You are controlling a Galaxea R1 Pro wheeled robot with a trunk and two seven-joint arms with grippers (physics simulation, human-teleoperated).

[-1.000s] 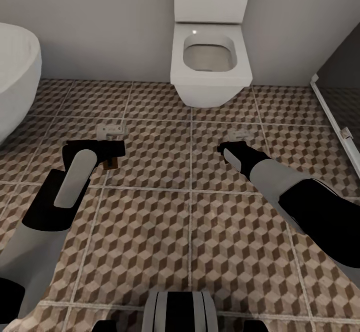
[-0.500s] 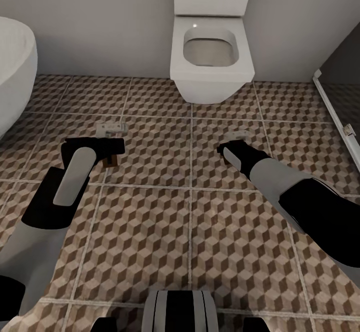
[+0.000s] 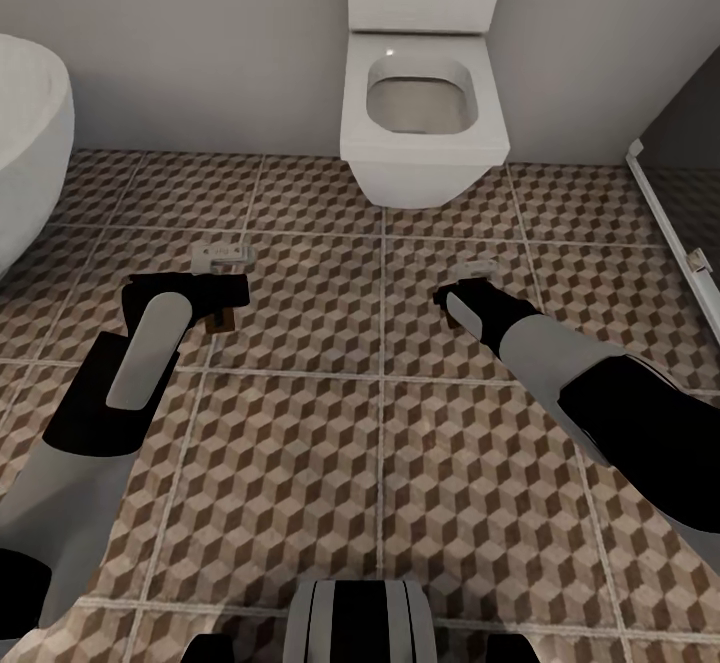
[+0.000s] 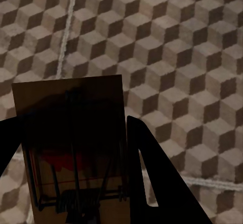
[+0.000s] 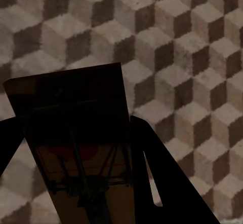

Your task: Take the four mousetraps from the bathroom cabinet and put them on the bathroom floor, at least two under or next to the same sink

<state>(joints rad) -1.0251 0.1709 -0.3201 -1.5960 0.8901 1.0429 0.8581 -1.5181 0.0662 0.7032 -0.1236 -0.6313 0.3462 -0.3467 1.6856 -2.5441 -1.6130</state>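
A: Near field first. Left gripper [image 4: 76,183] has its two dark fingers closed against the sides of a mousetrap [image 4: 71,148], board flat, wire parts toward the wrist. Right gripper [image 5: 76,183] the same: fingers clamped on the second mousetrap [image 5: 76,143].

B: From the head camera?

A: Both arms are low over the bathroom floor [image 3: 380,463]. A brown corner of the left-hand trap [image 3: 222,320] pokes out past the left gripper [image 3: 205,305]. The right gripper [image 3: 452,295] hides its own load.

B: Anything changed over the last second?

A: Little. The whole view shifted slightly, so the camera moved; the arms sit almost where they were, the left trap perhaps a touch lower. Neither grip has let go.

B: Farther out?

A: Two pale flat pieces show against the tiles, one [image 3: 222,256] just beyond the left gripper, one [image 3: 474,269] just beyond the right. Parts of the grippers, not traps. Then the toilet [image 3: 420,133] at the wall, a white rounded basin [image 3: 30,143] at far left.

B: Meaning?

A: Likely final lowering and release; nearness to a sink looks unsettled.
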